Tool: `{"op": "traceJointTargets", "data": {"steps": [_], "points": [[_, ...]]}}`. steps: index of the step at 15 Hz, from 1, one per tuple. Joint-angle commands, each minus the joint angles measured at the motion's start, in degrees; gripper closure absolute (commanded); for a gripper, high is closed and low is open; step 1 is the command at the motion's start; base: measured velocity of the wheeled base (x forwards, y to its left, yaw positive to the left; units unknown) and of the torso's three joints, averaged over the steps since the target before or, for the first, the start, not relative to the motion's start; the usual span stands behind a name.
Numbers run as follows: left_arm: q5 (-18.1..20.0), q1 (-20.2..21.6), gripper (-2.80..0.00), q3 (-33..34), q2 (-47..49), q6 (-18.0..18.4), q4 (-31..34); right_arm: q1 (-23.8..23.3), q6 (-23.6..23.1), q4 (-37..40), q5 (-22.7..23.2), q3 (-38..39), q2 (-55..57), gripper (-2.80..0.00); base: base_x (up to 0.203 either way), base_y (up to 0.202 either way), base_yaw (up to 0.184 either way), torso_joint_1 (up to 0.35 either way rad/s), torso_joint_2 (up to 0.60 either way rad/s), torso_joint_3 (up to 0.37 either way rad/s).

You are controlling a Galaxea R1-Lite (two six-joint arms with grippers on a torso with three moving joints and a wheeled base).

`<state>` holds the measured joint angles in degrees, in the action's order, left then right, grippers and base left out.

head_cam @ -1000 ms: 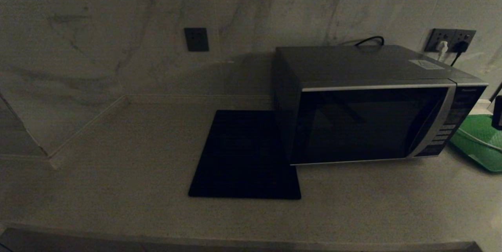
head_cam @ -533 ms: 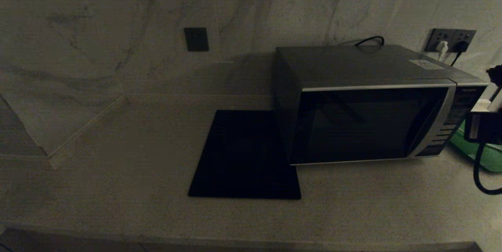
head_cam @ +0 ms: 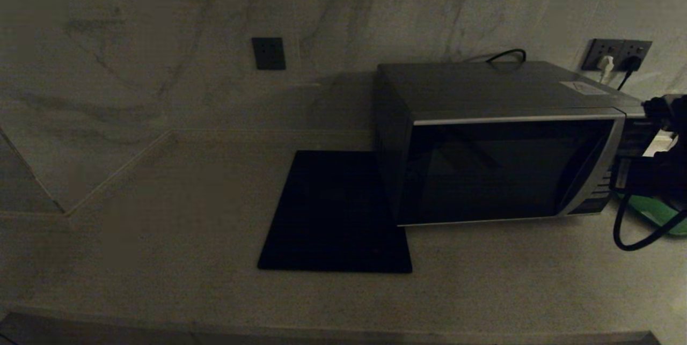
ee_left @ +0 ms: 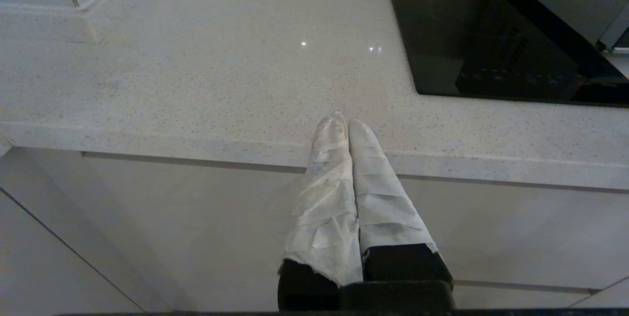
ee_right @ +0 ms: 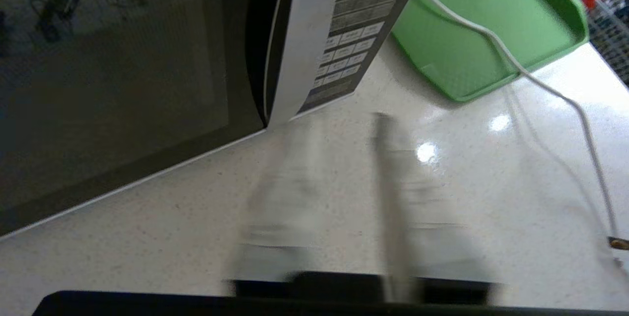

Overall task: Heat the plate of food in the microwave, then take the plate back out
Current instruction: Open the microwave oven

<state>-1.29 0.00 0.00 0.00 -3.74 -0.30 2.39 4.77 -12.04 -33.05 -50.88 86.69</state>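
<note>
Right wrist view, boxy glass-doored microwave (ee_right: 123, 70), right gripper (ee_right: 344, 134) parted, empty, left gripper (ee_left: 342, 127) closed.

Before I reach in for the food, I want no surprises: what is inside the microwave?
The microwave has its door shut, and the dark glass shows only reflections. The cavity is hidden, so whether a plate sits inside cannot be told. No plate shows elsewhere.

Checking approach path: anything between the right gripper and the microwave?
Nothing: right wrist view shows bare countertop between the right gripper and the microwave.
</note>
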Motion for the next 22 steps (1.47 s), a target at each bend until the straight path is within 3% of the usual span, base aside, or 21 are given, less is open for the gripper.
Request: {"op": "traceJointTargets", "data": {"steps": [1,6,13,17,22], "points": [[-0.03,0.0,0.0,0.0,-0.09,-0.04,-0.05,0.62,0.21,-0.08,-0.17,0.32,0.95,-2.8,0.0,0.0,0.0,0.0,0.0,0.0],[-0.03,0.0,0.0,0.0,-0.09,-0.04,-0.05,0.95,2.8,-1.9,-0.46,-0.87,5.59,-2.8,0.0,0.0,0.0,0.0,0.0,0.0],[-0.03,0.0,0.0,0.0,-0.09,-0.04,-0.05,0.97,1.42,-24.69,-7.08,12.0,8.3,-2.8,0.0,0.0,0.0,0.0,0.0,0.0],[-0.03,0.0,0.0,0.0,-0.09,-0.04,-0.05,0.95,-4.18,-41.31,-7.41,19.5,11.17,-2.8,0.0,0.0,0.0,0.0,0.0,0.0],[-0.03,0.0,0.0,0.0,-0.09,-0.04,-0.05,0.95,-5.84,-44.35,-7.47,18.72,16.11,-2.8,0.0,0.0,0.0,0.0,0.0,0.0]]}}
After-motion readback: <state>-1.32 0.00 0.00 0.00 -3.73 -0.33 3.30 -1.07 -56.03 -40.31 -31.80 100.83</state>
